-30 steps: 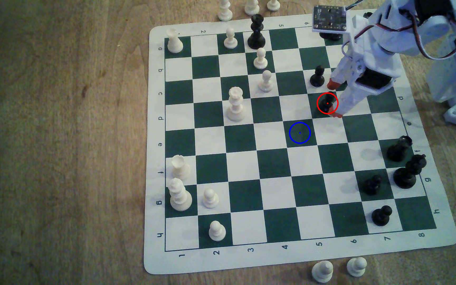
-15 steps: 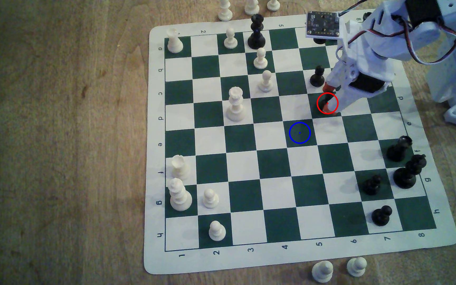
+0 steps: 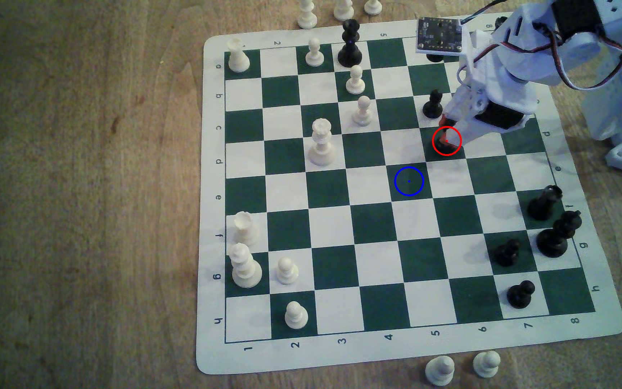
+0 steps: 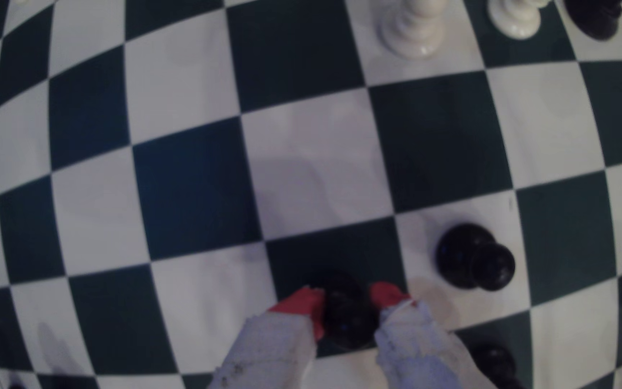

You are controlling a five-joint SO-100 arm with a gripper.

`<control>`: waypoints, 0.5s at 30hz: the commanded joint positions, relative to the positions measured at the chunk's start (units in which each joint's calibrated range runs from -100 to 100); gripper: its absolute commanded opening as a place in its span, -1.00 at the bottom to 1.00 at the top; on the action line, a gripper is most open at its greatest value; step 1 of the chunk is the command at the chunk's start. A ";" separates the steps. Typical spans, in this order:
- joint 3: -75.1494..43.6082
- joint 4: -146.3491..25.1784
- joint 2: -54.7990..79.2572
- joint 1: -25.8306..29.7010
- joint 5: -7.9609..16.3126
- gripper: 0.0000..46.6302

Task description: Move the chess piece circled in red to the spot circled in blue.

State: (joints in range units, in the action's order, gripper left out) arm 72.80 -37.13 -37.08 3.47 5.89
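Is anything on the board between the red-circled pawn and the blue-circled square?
Nothing visible. The pawn sits between the gripper fingertips, and the blue-circled square is diagonally adjacent and bare. The nearest other black pawn stands on the far side, away from that path.

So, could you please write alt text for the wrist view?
The red-tipped gripper brackets a black pawn on a dark green square of the chessboard. Another black pawn stands on a neighbouring white square.

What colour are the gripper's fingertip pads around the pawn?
Red-orange, on the gripper whose white fingers flank the black pawn. The wrist view shows it best.
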 commanded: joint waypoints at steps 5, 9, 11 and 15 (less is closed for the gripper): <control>-8.70 -5.13 0.91 0.48 0.93 -0.93; -15.59 -7.67 2.95 2.13 1.22 -0.93; -18.49 -8.57 4.48 3.22 1.56 -0.93; -24.29 -9.55 8.13 6.19 2.34 -0.93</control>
State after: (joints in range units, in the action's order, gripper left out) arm 57.52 -46.14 -30.71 7.08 7.69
